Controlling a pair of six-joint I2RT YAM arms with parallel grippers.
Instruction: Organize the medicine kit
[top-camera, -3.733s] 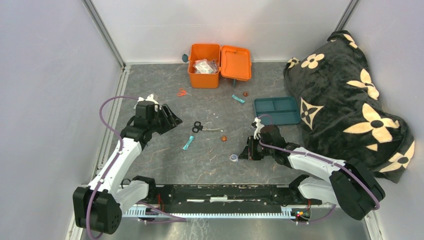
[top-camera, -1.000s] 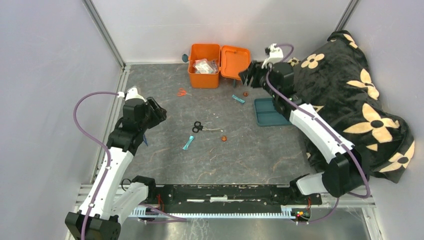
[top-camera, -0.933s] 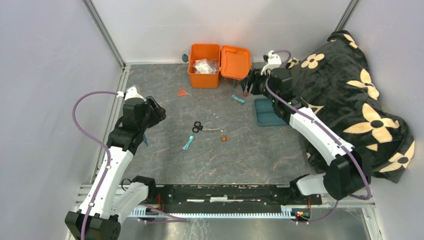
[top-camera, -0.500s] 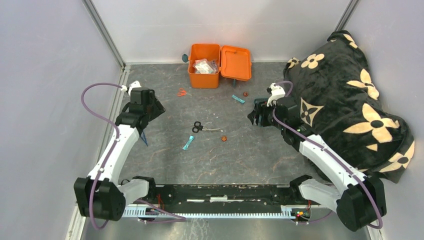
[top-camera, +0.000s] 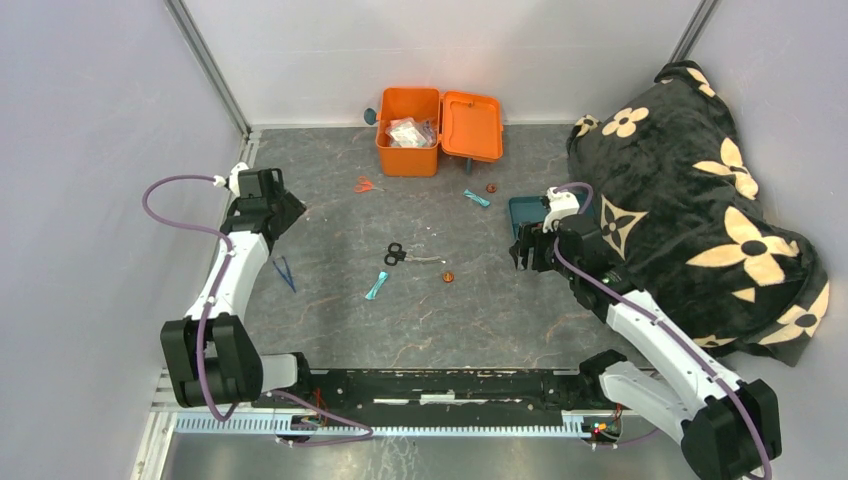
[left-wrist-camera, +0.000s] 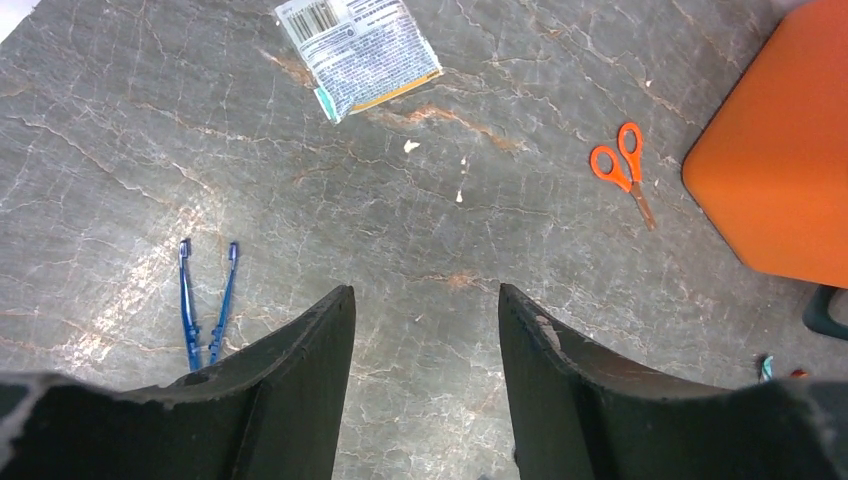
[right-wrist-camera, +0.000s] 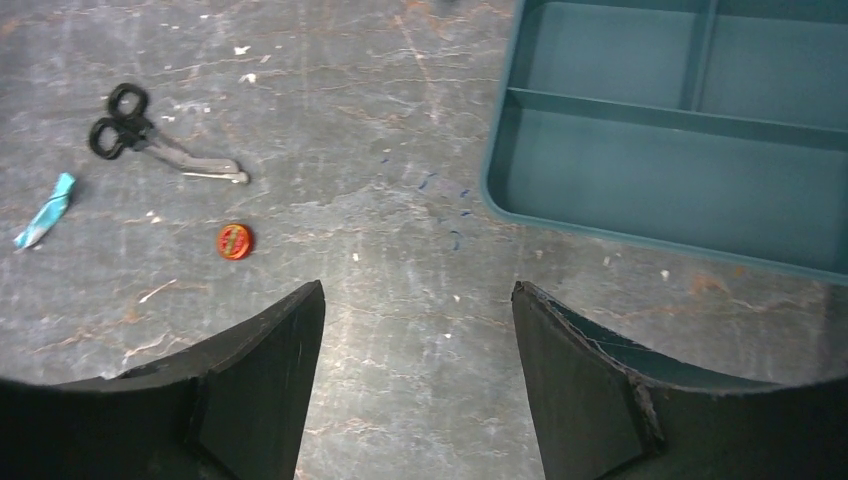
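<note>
The orange medicine kit (top-camera: 408, 150) stands at the back with its lid (top-camera: 471, 127) swung open to the right and clear packets inside. A corner of the kit (left-wrist-camera: 780, 160) shows in the left wrist view. My left gripper (top-camera: 284, 211) hovers open and empty over bare floor near the left wall, with orange scissors (left-wrist-camera: 622, 172) ahead of it (left-wrist-camera: 425, 300). My right gripper (top-camera: 525, 250) is open and empty just in front of the teal tray (right-wrist-camera: 680, 190); nothing lies between its jaws (right-wrist-camera: 418, 295).
Loose on the floor lie black scissors (top-camera: 400, 256), a teal sachet (top-camera: 376, 286), a red cap (top-camera: 447, 277), another sachet (top-camera: 477, 198), another cap (top-camera: 491, 187), blue tweezers (top-camera: 284, 272) and a printed packet (left-wrist-camera: 358, 52). A flowered black blanket (top-camera: 700, 200) fills the right side.
My right arm has drawn back from the kit's lid to the near side of the teal tray, its jaws widening. My left arm has swung toward the back left.
</note>
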